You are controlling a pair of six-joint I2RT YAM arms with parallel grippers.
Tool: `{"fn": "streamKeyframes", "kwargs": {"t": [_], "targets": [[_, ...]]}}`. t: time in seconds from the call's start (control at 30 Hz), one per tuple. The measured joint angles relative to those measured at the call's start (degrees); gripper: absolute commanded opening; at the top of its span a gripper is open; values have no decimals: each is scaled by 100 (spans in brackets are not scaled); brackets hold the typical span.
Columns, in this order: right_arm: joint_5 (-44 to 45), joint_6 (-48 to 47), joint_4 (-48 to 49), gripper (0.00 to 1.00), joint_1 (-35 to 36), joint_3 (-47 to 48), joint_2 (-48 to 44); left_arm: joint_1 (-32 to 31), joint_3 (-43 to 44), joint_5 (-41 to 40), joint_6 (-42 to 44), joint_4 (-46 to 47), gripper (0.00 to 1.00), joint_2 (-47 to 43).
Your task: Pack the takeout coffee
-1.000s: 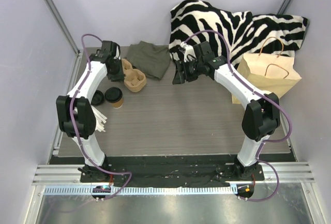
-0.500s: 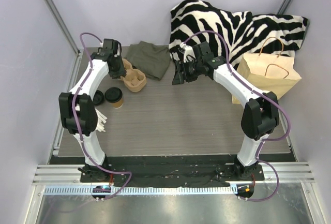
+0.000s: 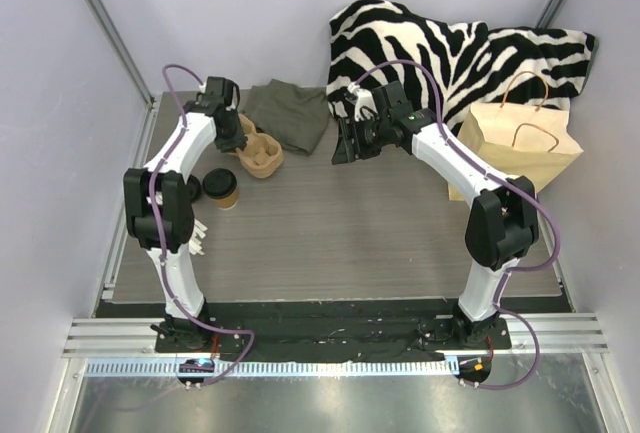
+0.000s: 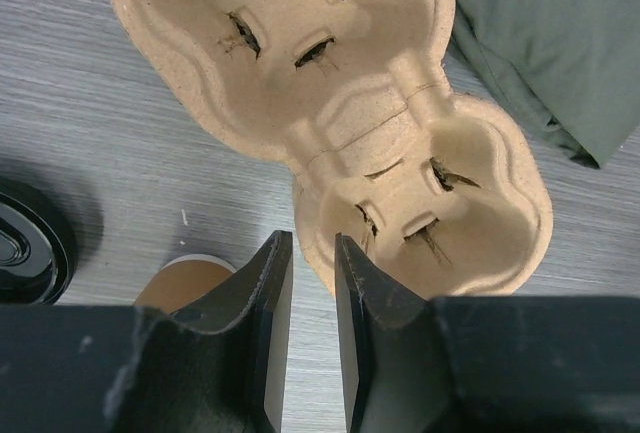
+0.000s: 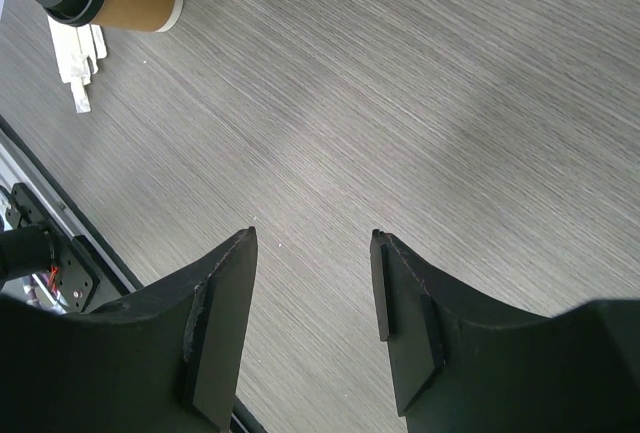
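Standing upright near the left edge of the table [image 3: 350, 243], the lidded takeout coffee [image 3: 221, 189] sits free, just in front of the pulp cup carrier [image 3: 262, 156]. The left gripper [image 3: 236, 139] hangs close behind it over the carrier's rim, its jaws parted only a slit with nothing between them. Well off to the right, the right gripper [image 3: 346, 145] hovers above the tabletop, jaws wide and empty.
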Motion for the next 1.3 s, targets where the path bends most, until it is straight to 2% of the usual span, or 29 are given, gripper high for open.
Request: {"fn": "streamKeyframes", "kwargs": {"t": [0.53, 0.73, 0.83, 0.93, 1.3], "targets": [[-22, 4, 24, 57, 0, 0, 79, 0, 28, -2, 22, 66, 24, 199], [-24, 7, 26, 57, 0, 0, 125, 0, 68, -44, 42, 66, 16, 264], [-24, 9, 35, 57, 0, 0, 136, 2, 72, -44, 44, 63, 10, 267], [-24, 17, 39, 57, 0, 0, 153, 0, 129, -42, 48, 57, 0, 282], [-39, 22, 44, 57, 0, 2, 160, 0, 229, 2, 76, 52, 0, 326]]}}
